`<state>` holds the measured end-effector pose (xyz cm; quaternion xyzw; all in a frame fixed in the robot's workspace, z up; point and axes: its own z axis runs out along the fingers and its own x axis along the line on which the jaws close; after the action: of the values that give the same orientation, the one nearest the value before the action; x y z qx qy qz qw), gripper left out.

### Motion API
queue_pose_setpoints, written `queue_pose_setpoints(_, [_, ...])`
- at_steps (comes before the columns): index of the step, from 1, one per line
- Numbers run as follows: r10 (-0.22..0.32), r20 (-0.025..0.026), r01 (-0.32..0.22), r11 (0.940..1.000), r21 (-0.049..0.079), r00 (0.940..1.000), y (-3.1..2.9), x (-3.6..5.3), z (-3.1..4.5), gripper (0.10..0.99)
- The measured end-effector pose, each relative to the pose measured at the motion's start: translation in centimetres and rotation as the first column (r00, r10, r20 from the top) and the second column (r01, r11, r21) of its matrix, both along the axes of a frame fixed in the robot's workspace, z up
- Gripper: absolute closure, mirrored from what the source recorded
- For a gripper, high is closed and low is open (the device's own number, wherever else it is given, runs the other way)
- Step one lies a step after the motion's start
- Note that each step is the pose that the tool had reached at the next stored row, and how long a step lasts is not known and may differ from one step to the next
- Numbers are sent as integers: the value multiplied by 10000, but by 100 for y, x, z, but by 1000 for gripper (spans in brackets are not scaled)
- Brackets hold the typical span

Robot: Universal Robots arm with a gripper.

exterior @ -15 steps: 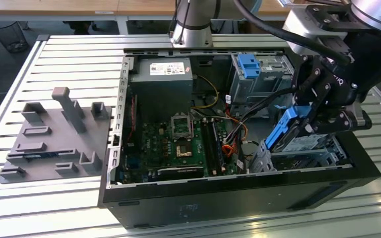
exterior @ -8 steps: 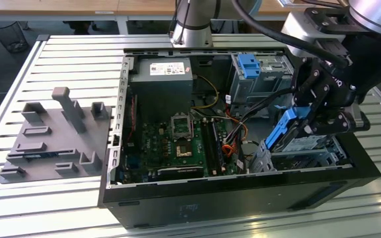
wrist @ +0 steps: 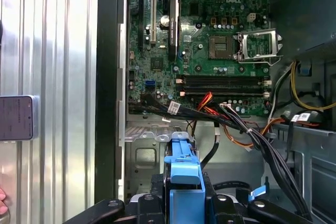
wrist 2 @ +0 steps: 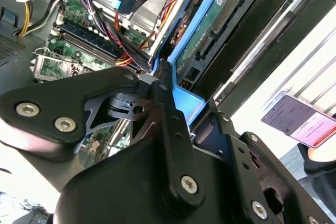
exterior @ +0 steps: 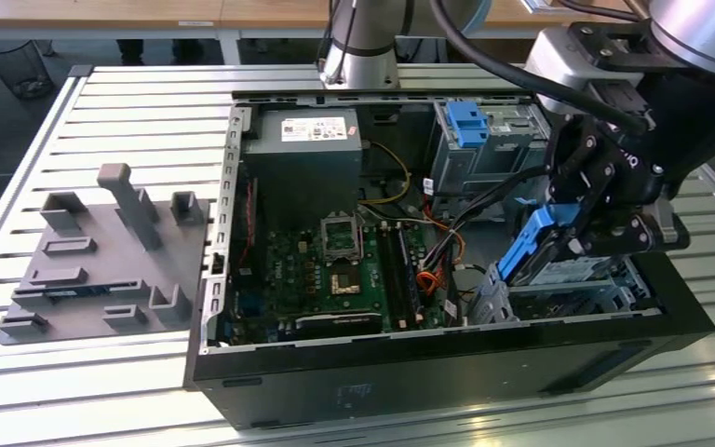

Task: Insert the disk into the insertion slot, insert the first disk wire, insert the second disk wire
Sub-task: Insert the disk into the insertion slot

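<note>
Disk (exterior: 528, 244) in hand (exterior: 572, 240), at insertion slot (exterior: 575, 296)

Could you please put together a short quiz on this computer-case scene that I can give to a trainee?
1. True or false: the disk already lies flat inside the insertion slot.
2. What is clamped between the fingers of the gripper? A) the disk's blue carrier B) a memory stick C) a screwdriver
3. On which side of the exterior view does the grey fixture plate lie, outside the computer case?

Key: 1 false, the gripper holds it tilted over the slot; 2 A; 3 the exterior view's left.
</note>
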<state>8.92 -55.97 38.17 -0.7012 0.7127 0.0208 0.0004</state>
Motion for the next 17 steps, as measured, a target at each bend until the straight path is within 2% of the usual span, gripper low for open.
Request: queue_pose_setpoints(17, [0, 0, 0, 10000, 0, 10000, 0, 0, -111, 722])
